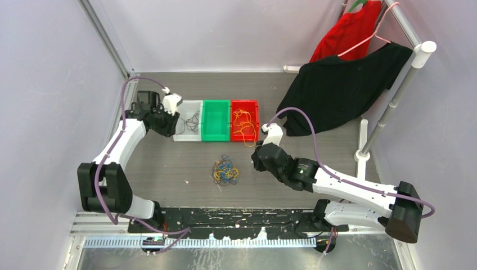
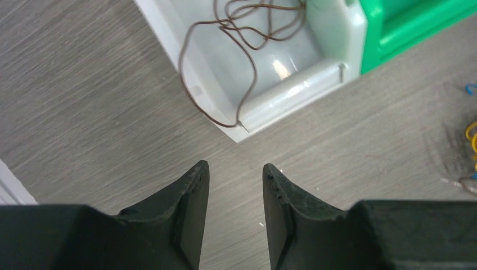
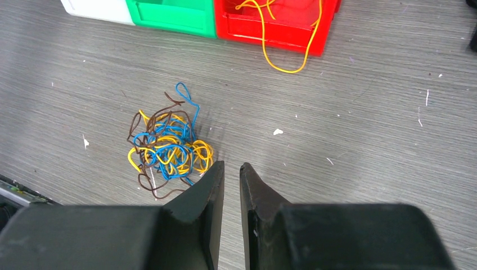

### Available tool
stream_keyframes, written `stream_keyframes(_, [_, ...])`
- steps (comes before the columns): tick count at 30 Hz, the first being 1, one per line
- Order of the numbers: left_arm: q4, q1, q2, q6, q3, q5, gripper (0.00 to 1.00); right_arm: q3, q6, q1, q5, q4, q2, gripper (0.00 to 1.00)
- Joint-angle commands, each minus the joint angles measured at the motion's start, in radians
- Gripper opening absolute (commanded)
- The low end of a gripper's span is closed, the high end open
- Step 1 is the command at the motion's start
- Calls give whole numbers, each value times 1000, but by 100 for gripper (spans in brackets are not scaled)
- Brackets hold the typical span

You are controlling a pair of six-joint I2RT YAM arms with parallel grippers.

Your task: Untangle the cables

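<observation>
Cables (image 3: 167, 147): a loose knot of blue, orange-yellow and brown strands lies mid-table (image 1: 169, 169), in front of the three bins and apart from them.
Sorted so far: one brown cable (image 2: 181, 64) lies in the white bin (image 2: 292, 93), with a loop draped over its near corner; an orange-yellow cable (image 3: 284, 71) lies in the red bin (image 3: 287, 39), with one loop hanging over the front wall. The green bin (image 1: 216, 120) looks empty.
Step in hand: judging by the layout, a drop-off at the white bin is just over, and the next strand has to come out of the knot.
Left gripper (image 2: 235, 169): hovers over bare table just beside the white bin's corner; jaws clearly apart, holding and touching nothing.
Right gripper (image 3: 232, 166): hovers just beside the knot's right edge; jaws nearly together with a slim gap, nothing between them.
Next move: probably a pinch on the brown loop hanging over the white bin's corner.
</observation>
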Motion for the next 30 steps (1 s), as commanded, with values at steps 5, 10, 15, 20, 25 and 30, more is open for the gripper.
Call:
stream_keyframes(5, [212, 63, 54, -295, 17, 25, 38, 23, 5, -5, -13, 47, -16, 22])
stream_keyframes(10, [242, 64, 117, -319, 38, 18, 38, 29, 4, -5, -22, 44, -11, 22])
stream_keyframes(15, [265, 67, 160, -334, 56, 24, 38, 34, -2, -5, -17, 33, -11, 22])
stream_keyframes(20, [281, 72, 194, -347, 80, 28, 32, 39, -3, -5, -9, 10, -17, 22])
stream_keyframes(25, [306, 73, 198, -346, 81, 37, 24, 33, 4, -4, -10, 10, -18, 22])
stream_keyframes(30, [325, 72, 209, -332, 84, 33, 18, 42, 2, -4, -7, 7, -12, 22])
